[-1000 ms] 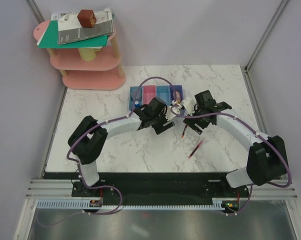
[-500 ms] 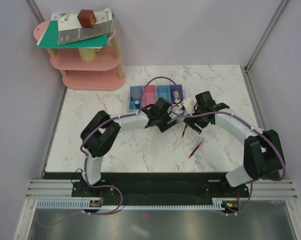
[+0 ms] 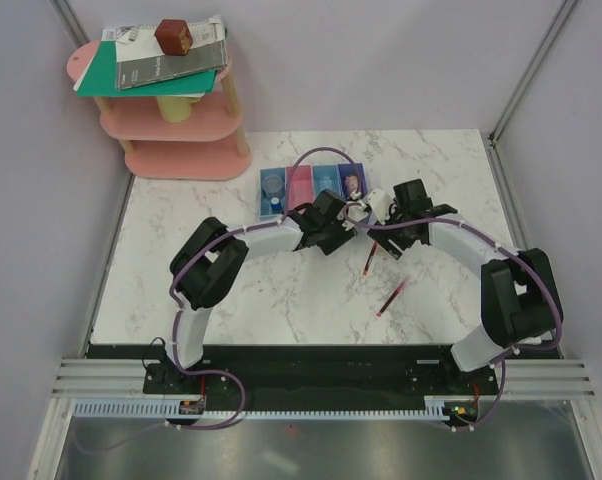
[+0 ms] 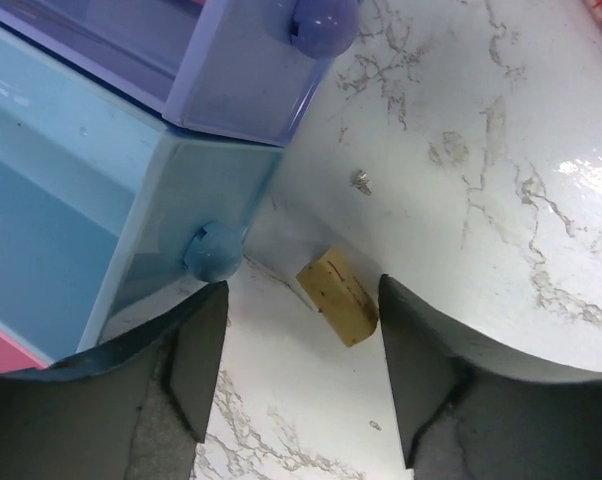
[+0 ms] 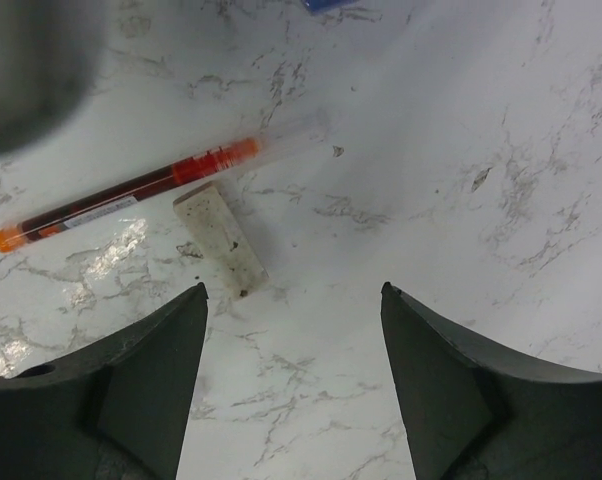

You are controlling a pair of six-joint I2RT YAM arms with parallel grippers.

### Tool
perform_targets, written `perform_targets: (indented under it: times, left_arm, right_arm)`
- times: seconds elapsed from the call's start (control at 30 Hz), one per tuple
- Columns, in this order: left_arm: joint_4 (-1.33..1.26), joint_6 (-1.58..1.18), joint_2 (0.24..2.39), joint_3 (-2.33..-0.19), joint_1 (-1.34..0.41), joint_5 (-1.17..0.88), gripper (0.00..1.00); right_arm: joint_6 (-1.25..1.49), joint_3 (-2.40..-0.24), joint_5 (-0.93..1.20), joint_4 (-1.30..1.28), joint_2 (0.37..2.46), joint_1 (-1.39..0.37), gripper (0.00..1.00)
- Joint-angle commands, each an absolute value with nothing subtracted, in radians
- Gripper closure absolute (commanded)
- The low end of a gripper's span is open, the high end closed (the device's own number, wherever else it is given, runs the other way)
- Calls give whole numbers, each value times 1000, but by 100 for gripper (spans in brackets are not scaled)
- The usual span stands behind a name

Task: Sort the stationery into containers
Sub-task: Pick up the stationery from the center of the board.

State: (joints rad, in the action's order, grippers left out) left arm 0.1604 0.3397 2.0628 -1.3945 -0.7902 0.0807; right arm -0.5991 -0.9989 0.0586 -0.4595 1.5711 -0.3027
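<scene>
The containers (image 3: 314, 187) are joined bins in a row at the table's middle back. In the left wrist view, the blue bin (image 4: 71, 220) and the purple-blue bin (image 4: 243, 75) lie at upper left. A tan eraser (image 4: 338, 297) lies on the marble just off their corner, between the jaws of my open left gripper (image 4: 303, 288) and nearer the right finger. My right gripper (image 5: 293, 292) hangs open over bare marble. A whitish eraser (image 5: 221, 238) and a red pen (image 5: 131, 190) lie just beyond its left fingertip. From above, one red pen (image 3: 369, 262) and another (image 3: 391, 298) lie near both grippers (image 3: 343, 230) (image 3: 384, 240).
A pink tiered shelf (image 3: 176, 130) at the back left carries green and grey books and a brown cube (image 3: 173, 36). Grey walls close in the table on three sides. The two wrists almost meet in front of the bins. A blurred dark shape (image 5: 31, 70) fills the right wrist view's upper left.
My left arm has reached farther right and back, to the bins' near right corner. The right wrist has edged toward the bins. Both pairs of jaws have narrowed a little.
</scene>
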Motion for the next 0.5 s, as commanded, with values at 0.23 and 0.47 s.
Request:
perform_targets:
  times: [0.23,0.47]
  left_arm:
    - [92,330,2060,-1397,-796,55,64]
    - [129,325,2017,-1393,-796,17,93]
  right_arm:
    - [-713,-992,152,-571,1667,-327,24]
    - [-729,-989,158,-569,1709,-325,25]
